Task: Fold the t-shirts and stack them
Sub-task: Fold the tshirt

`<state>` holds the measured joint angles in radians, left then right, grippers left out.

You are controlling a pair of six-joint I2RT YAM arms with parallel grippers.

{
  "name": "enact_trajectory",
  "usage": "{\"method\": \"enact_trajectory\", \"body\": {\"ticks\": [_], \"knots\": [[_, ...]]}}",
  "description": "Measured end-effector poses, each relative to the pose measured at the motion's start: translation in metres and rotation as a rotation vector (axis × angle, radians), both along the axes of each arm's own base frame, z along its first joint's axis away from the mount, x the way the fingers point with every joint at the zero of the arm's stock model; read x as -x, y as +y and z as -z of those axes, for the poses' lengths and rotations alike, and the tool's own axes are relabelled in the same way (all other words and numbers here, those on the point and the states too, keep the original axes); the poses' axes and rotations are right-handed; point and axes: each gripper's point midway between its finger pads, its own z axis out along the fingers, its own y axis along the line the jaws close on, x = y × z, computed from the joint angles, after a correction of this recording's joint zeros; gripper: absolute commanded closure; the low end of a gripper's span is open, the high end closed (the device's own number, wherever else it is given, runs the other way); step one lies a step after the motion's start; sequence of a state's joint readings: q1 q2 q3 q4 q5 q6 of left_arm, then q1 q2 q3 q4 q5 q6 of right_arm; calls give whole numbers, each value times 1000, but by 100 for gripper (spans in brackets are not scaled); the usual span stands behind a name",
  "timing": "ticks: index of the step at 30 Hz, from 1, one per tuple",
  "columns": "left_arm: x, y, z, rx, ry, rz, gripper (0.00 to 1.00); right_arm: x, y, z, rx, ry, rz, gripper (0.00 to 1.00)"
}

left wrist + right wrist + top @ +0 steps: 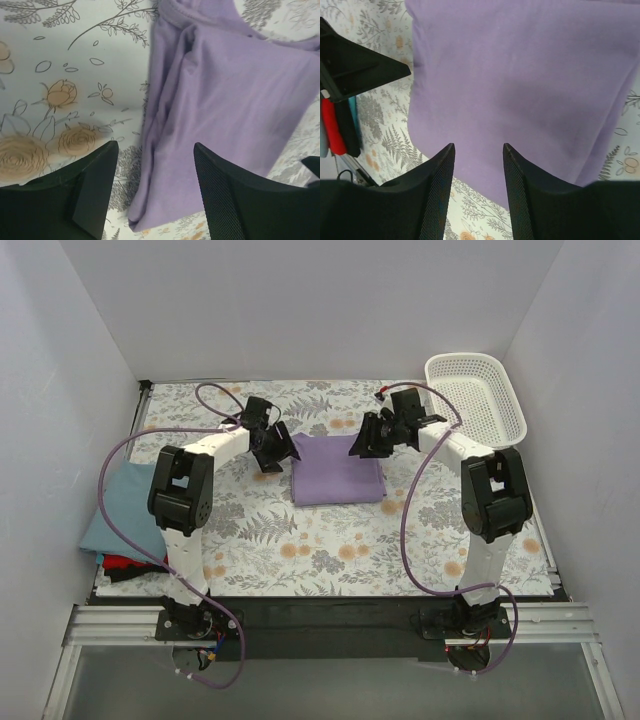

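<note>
The lilac-purple t-shirt (336,470) lies folded into a rectangle at the table's middle; it also shows in the left wrist view (225,105) and the right wrist view (520,85). My left gripper (275,455) is open and empty just above the shirt's left edge. My right gripper (368,440) is open and empty above the shirt's right far corner. A stack of folded shirts sits at the left edge: dusty blue-grey (120,505) on top, red (125,562) and black beneath. The red and black shirts (335,127) show in the right wrist view.
A white mesh basket (475,400) stands at the back right. The floral table cover (330,550) spreads under everything. White walls enclose the left, back and right sides. Purple cables loop beside both arms.
</note>
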<state>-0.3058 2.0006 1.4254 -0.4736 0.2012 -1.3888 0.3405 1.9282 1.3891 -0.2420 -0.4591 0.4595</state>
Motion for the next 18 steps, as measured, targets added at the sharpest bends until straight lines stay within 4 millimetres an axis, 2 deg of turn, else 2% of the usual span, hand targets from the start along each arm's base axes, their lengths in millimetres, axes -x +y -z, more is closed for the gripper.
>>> {"method": "enact_trajectory", "body": {"ticks": [3, 7, 18], "knots": [[2, -6, 19, 2, 53, 51, 39, -1, -6, 1, 32, -13, 4, 50], [-2, -11, 17, 14, 45, 96, 39, 1, -11, 0, 51, -26, 3, 50], [4, -25, 22, 16, 76, 144, 51, 4, -13, 1, 60, -16, 2, 50]]}}
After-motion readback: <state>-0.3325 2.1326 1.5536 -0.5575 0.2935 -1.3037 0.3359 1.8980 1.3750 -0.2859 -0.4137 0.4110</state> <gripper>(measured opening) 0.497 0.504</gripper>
